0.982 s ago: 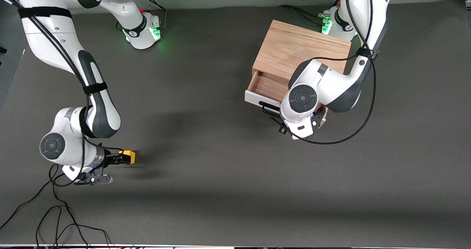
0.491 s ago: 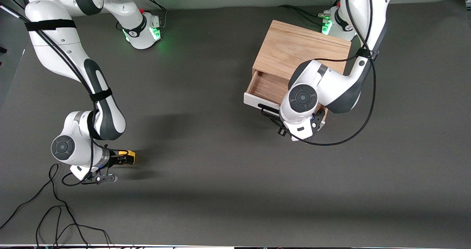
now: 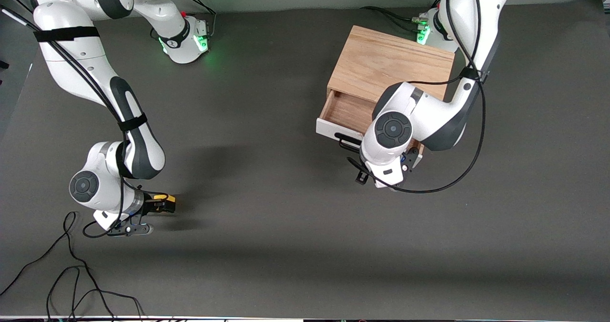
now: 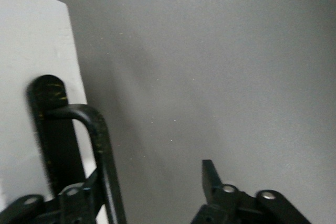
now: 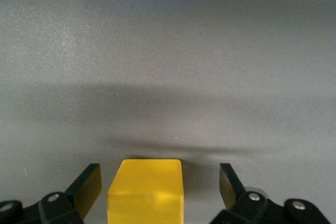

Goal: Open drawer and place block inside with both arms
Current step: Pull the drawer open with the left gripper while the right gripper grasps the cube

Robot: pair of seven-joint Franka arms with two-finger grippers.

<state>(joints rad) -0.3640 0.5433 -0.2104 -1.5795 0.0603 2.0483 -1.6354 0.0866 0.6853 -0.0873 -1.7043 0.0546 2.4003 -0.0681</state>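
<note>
The yellow block [image 3: 167,199] sits on the dark table mat at the right arm's end. My right gripper [image 3: 161,204] is low around it. In the right wrist view the block [image 5: 147,190] stands between the two spread fingers [image 5: 86,184] with a gap on each side, so the gripper [image 5: 157,182] is open. The drawer [image 3: 345,112] is pulled partly out of the light-wood cabinet [image 3: 391,62]. My left gripper [image 3: 364,167] is in front of its white front panel [image 4: 31,77], open, with the black bar handle [image 4: 97,145] close to one finger.
Loose black cables [image 3: 71,274] lie on the mat near the front camera at the right arm's end. A cable loop [image 3: 443,179] hangs from the left arm beside the drawer. The dark mat [image 3: 286,217] stretches between the block and the cabinet.
My right arm has shifted toward the block, bringing its fingers farther around it. My left hand has moved slightly out from the drawer front. The drawer has barely moved.
</note>
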